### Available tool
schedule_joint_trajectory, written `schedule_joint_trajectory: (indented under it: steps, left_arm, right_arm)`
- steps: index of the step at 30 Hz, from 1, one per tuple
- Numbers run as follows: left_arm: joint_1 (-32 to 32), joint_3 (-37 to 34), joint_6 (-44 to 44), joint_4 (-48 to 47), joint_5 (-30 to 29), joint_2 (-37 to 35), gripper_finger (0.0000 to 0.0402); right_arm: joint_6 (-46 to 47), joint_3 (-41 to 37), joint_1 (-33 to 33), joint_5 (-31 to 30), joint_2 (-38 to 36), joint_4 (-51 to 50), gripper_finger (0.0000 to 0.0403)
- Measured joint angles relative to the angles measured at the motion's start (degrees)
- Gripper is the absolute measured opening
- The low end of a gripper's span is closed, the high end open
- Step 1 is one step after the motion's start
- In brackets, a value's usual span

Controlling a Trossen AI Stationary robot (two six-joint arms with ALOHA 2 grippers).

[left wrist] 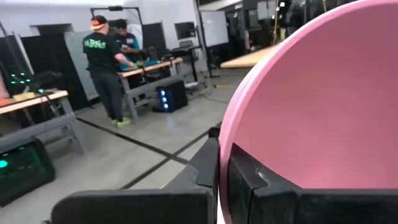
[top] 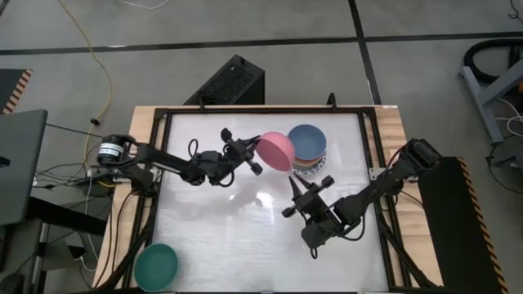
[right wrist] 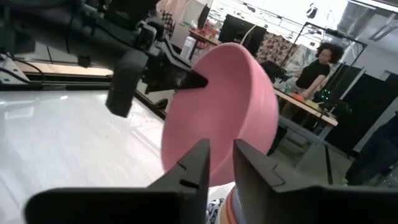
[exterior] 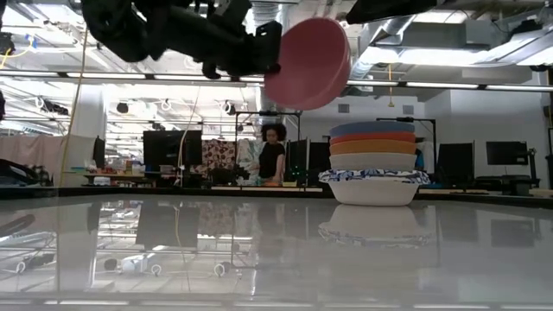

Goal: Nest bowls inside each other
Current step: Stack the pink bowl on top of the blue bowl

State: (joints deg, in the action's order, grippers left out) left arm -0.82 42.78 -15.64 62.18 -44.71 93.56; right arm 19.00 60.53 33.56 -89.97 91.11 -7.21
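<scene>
The pink bowl hangs in the air just left of the stack, with my left gripper shut on it. The stack of several nested bowls stands at the far middle of the table; its top bowl is blue and its bottom bowl is white with a blue patterned rim. A green bowl sits upright at the near left corner. My right gripper hovers near the stack on its near side, open, pointing at the pink bowl with nothing between its fingers. My left gripper pinches the pink bowl's rim with one finger inside the bowl and one outside. It comes in about level from the table's left. The bowl is lifted clear, tipped up on its edge, higher than the top of the stack.
A glossy white table top with a dark frame lies mostly bare in the middle and near right. Beyond the far edge, people stand at workbenches. A laptop and cables sit off the table's left side.
</scene>
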Motion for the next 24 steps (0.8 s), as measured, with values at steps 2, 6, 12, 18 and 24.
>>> schedule_joint_trajectory:
  steps: [2, 6, 12, 18, 24]
  left_arm:
    - [0.65, 0.0, 1.37, 2.2, 1.62, 1.27, 0.0]
    - [1.22, 0.0, 2.93, 4.35, 3.43, 2.32, 0.0]
    - [1.31, 0.01, 1.73, 5.98, 2.7, 2.29, 0.0]
    - [1.69, 0.01, 2.84, 7.9, 1.68, 2.29, 0.0]
    - [2.13, 0.02, 7.35, 11.16, -1.61, 2.29, 0.0]
  right_arm:
    - [0.0, 0.0, -0.86, 0.0, 0.0, 0.01, 0.0115]
    - [0.0, 0.0, -3.65, 0.0, 0.0, 0.06, 0.0162]
    - [-1.77, 0.52, -8.14, -0.15, 0.0, 3.22, 0.0213]
    - [-2.61, 1.14, -10.52, -0.26, 0.0, 3.22, 0.0211]
    - [-2.58, 1.18, -11.69, -0.22, 0.0, 3.22, 0.0194]
